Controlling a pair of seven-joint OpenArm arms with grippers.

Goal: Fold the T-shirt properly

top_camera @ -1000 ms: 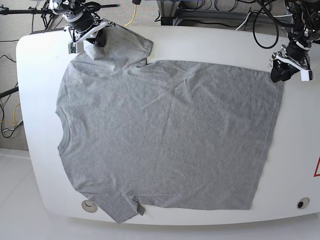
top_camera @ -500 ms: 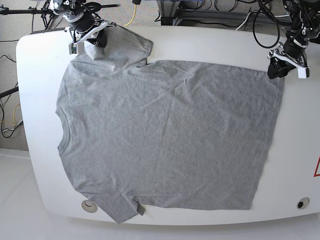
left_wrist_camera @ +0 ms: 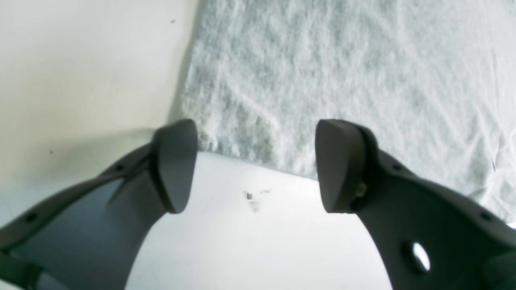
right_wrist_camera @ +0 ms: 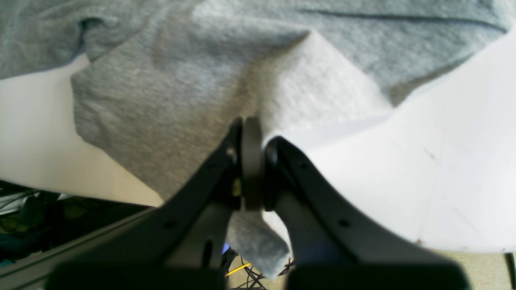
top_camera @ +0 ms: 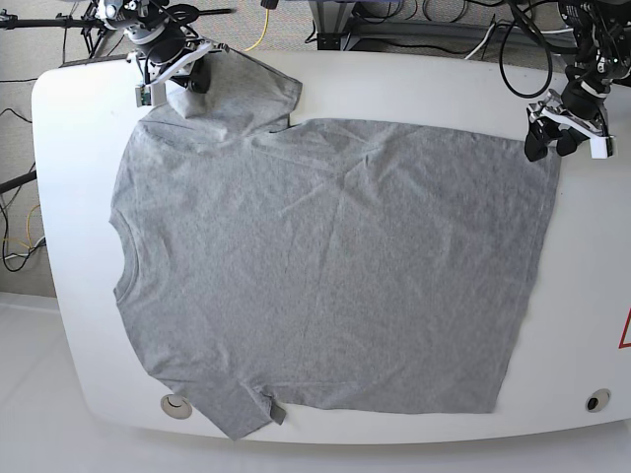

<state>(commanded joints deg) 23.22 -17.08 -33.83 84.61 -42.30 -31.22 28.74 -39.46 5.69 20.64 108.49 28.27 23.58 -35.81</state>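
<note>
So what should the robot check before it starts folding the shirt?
1. Right end effector pinching the T-shirt: ok, it is shut on a fold of the sleeve.
2. Left end effector holding cloth: not ok, it is open over the shirt's corner.
3. Corner lined up between the left fingertips: ok, the hem corner lies in the gap.
4. Shirt spread flat: mostly ok, with light wrinkles and the held sleeve bunched.
5. Shirt all on the table: not ok, the near sleeve seems to reach past the edge.
6. Lettered side underneath: cannot tell, only plain grey shows.
</note>
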